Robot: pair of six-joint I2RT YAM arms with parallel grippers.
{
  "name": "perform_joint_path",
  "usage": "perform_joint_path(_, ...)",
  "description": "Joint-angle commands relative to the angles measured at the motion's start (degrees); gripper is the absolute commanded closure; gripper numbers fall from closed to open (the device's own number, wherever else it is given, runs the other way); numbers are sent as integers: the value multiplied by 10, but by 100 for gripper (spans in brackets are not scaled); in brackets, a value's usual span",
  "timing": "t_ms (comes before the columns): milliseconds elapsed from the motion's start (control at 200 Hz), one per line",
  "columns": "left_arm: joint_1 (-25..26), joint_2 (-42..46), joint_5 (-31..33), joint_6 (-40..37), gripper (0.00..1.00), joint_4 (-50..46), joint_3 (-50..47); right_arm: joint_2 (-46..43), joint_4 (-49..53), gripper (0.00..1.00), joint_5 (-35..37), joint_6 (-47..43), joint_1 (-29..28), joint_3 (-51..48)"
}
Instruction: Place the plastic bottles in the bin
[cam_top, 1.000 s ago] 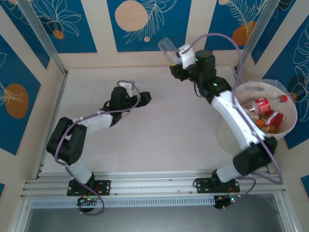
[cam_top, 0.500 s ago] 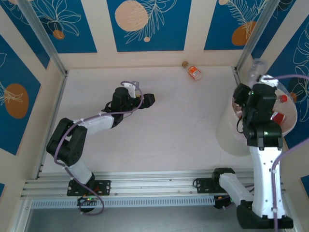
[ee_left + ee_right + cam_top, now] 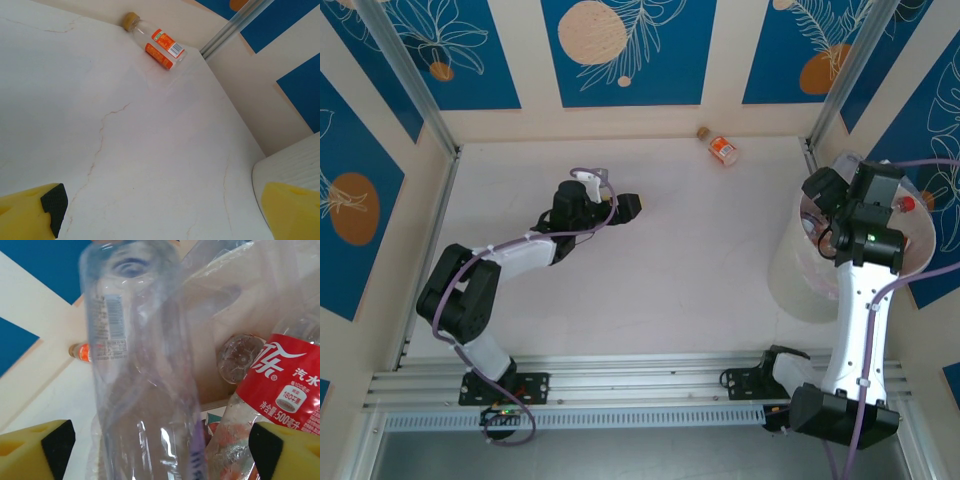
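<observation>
table (image 3: 670, 270): white, walled | bin (image 3: 923, 262): at the table's right edge, bag-lined, red-labelled bottle (image 3: 285, 385) inside among others | right gripper (image 3: 160, 450): above the bin, jaws wide apart, blurred clear bottle (image 3: 140, 365) between its pads | left gripper (image 3: 160, 210): mid-table, jaws wide apart over bare tabletop | orange-labelled bottle (image 3: 722, 149): lying beside the back wall

Stretches L arm (image 3: 515, 255) low, elbow bent, wrist level; holds L gripper (image 3: 630, 203) w/ jaws spread wide, L pads (image 3: 54, 202) far apart. Rears R arm (image 3: 855, 320) up tall, wrist tipped down; holds R gripper (image 3: 160, 450) likewise spread, R pads (image 3: 262, 442) well apart.
</observation>
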State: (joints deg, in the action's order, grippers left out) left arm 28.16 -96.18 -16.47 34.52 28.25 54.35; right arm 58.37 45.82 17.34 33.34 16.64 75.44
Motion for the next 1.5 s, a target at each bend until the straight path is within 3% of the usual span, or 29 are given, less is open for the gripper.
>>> perform_joint_path(0,1,-7,4,-4,0,15,-6,-23,1,5,5,10,5,19)
perform_joint_path(180,1,-15,3,-3,0,16,-4,-38,1,4,-15,-19,5,44)
perform_joint_path(380,1,-24,0,-2,0,18,-2,18,-34,3,-232,-42,5,82)
perform_joint_path(485,1,-24,-1,-2,0,18,-3,62,-45,3,-285,-35,-2,109)
perform_joint_path(690,0,-25,6,-6,0,19,-8,115,-45,3,-243,-39,-29,138)
perform_joint_path(855,1,-31,3,-5,0,21,-6,108,4,2,-8,-1,-33,120)
perform_joint_path(945,1,-32,5,-5,0,21,-8,60,-14,3,40,11,-32,67)
perform_joint_path(1000,1,-34,6,-5,0,22,-7,36,-34,4,28,13,-24,32)
perform_joint_path(1135,1,-41,-1,-2,0,24,-2,46,-47,5,-86,25,22,-10)
perform_joint_path(1295,1,-38,1,-2,0,23,-6,66,-30,5,-86,25,26,13)
perform_joint_path(1495,1,-39,5,-3,0,23,-5,54,1,5,-117,-12,18,123)
